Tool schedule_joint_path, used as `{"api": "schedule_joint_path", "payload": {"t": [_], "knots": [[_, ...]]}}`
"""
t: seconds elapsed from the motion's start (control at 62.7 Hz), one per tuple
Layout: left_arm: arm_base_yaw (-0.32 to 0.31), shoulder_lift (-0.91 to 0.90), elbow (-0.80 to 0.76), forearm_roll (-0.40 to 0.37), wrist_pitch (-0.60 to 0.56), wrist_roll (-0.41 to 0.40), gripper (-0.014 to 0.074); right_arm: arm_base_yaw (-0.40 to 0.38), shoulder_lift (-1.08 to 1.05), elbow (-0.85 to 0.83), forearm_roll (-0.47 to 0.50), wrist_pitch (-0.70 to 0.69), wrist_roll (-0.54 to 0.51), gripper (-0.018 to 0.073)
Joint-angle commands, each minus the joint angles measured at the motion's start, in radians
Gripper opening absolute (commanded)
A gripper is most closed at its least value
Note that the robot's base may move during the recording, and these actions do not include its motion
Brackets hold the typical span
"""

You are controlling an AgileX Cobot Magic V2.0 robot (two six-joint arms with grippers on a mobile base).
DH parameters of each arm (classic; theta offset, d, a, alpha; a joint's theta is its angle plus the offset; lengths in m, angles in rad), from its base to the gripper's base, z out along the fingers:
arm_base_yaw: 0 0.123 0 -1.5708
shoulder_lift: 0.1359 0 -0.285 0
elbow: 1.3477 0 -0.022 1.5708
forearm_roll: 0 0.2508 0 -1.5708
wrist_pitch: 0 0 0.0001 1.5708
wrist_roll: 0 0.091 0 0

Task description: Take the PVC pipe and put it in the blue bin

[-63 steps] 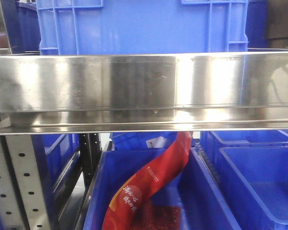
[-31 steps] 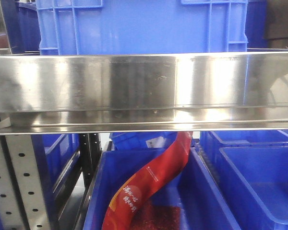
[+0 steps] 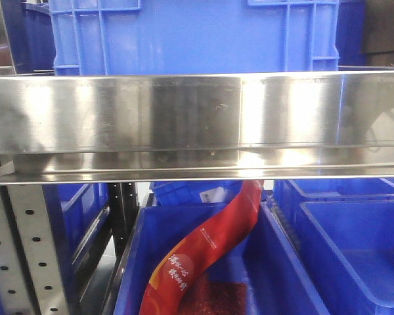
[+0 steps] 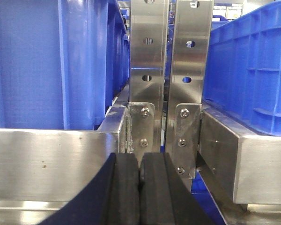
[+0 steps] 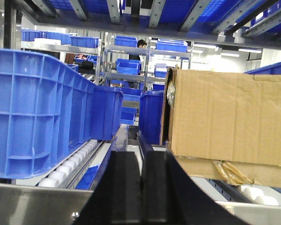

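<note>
1. Left claw (image 4: 140, 180): black pads pressed together, nothing between them; seen only in left wrist view, low centre.
2. Just beyond it: steel shelf rail (image 4: 51, 159) running across, w/ two perforated steel uprights (image 4: 149, 51) bolted side by side behind the pads.
3. L of the uprights a tall blue crate (image 4: 47, 61) sits on the rail; R side, another ribbed blue crate (image 4: 253, 70) on a second rail section.
4. Right claw (image 5: 141, 187): black pads pressed together too, w/ only a thin dark seam between them, holding nothing.
5. Ahead of right claw: roller lane w/ white rollers (image 5: 68, 171). Blue ribbed bin (image 5: 42, 112) on the L of the lane, cardboard box (image 5: 229, 117) on the R, its lower flap crumpled.
6. Farther back in right wrist view: racks w/ more blue bins (image 5: 126, 63), a person's head (image 5: 141, 43) partly visible behind them.
7. Front view: wide steel shelf edge (image 3: 197, 125) fills the middle, big blue crate (image 3: 197, 36) standing on top.
8. Below the shelf: open blue bin (image 3: 249, 275) holding a red bag (image 3: 203, 252) w/ white print, curving from the bin's front up toward the shelf underside. Another open blue bin (image 3: 361, 249) just beside it on the R.
9. Perforated rack post (image 3: 29, 256) at lower L.
10. PVC pipe: can't find it in any view. Neither claw shows in the front view.
</note>
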Motion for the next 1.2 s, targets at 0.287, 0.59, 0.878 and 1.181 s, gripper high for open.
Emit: {"api": "schedule_joint_path", "payload": {"t": [0.287,0.59,0.878,1.181], "knots": [[0.003,-0.004,-0.002,0.000,-0.009,-0.009,-0.0111,-0.005,-0.004,0.003,-0.005,-0.035,0.002,-0.0155],[0.003,-0.004,-0.002,0.000,-0.009,-0.009,-0.0111,-0.005,-0.004,0.003,-0.005,-0.035,0.002,-0.0155],[0.003,-0.004,-0.002,0.000,-0.009,-0.009,-0.0111,0.008,-0.004,0.003,-0.005,-0.035,0.002,-0.0155],[0.003,-0.004,-0.002,0.000,-0.009,-0.009,-0.0111,0.008,-0.004,0.003,-0.005,-0.035,0.002,-0.0155]]}}
